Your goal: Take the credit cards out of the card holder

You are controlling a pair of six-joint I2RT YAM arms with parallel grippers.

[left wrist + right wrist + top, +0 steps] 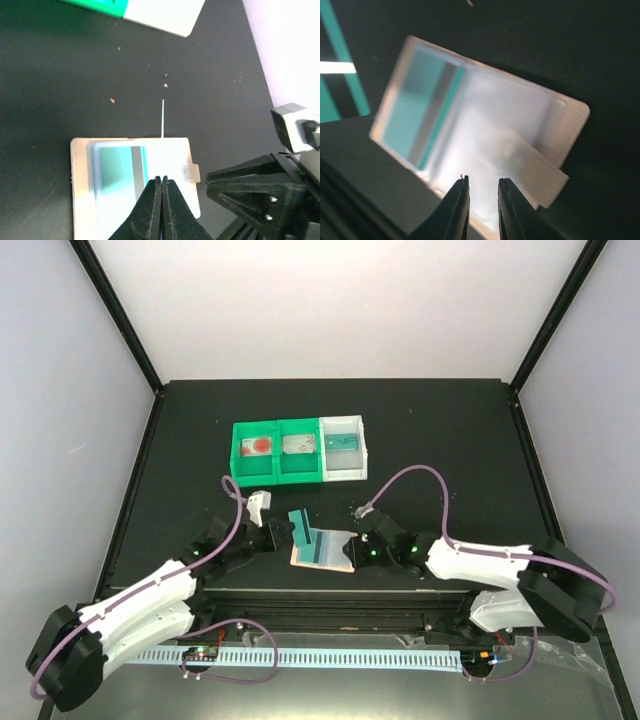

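From above, the holder point(325, 552) lies on the counter point(450, 440) at lower centre, between the left fingers point(281, 533) and right fingers point(362, 543). In the left wrist view, the left fingers point(152, 200) are clenched on a card point(163, 117) seen edge-on, and a second card point(116, 167) sits inside the holder point(175, 150). In the right wrist view, the right fingers point(459, 205) are slightly parted at the holder's point(510, 125) lower edge; I cannot tell whether they grip it.

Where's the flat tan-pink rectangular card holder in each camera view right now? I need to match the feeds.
Top external: the flat tan-pink rectangular card holder lies centre, towards the near edge of the black table.
Left wrist: lower centre, beyond the left gripper, which pinches a second teal card edge-on.
Right wrist: fills the middle, tilted.
Shared landmark: the teal plastic card with a grey stripe in its pocket.
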